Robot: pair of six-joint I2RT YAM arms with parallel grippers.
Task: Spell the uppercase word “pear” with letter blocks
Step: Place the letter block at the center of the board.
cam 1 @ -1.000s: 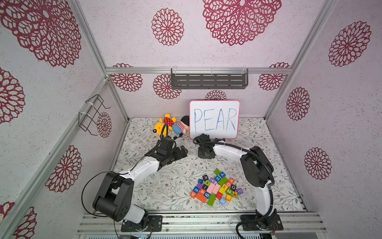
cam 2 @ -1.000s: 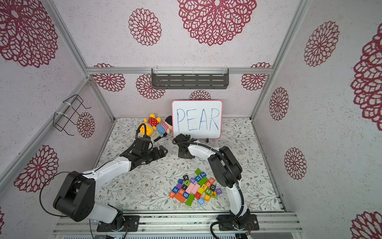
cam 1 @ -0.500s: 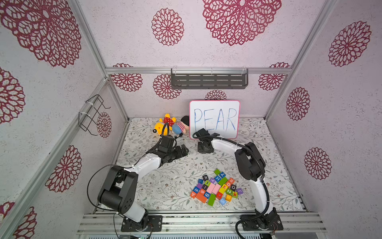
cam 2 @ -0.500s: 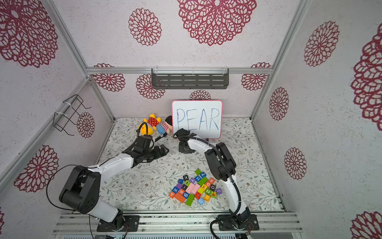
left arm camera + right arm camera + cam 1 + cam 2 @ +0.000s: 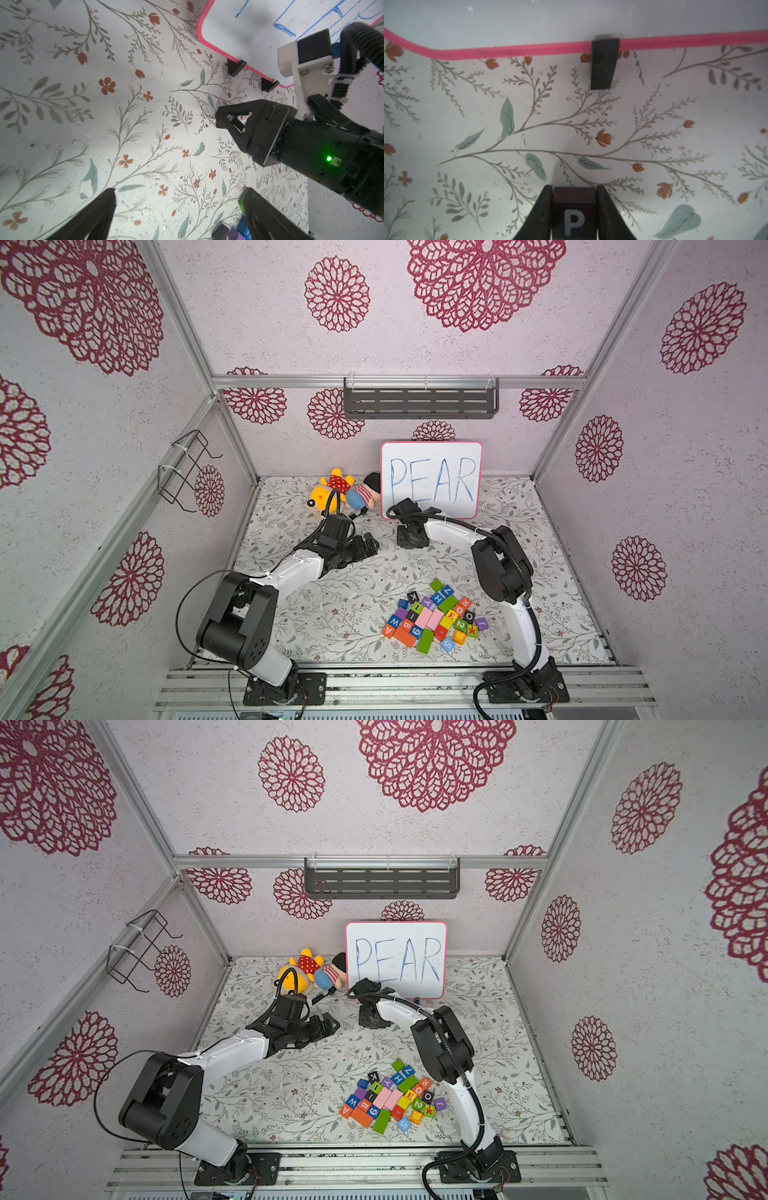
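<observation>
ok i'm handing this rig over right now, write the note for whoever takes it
Right hand: shut on the P block, low over the mat in front of the whiteboard; can't tell if it's touching down.
Left hand: open, empty, nearby.
E block, A block, R block: in the pile near the right arm's base.
Done: P picked up.
Left: set P down, then line up E, A, R after it.
</observation>
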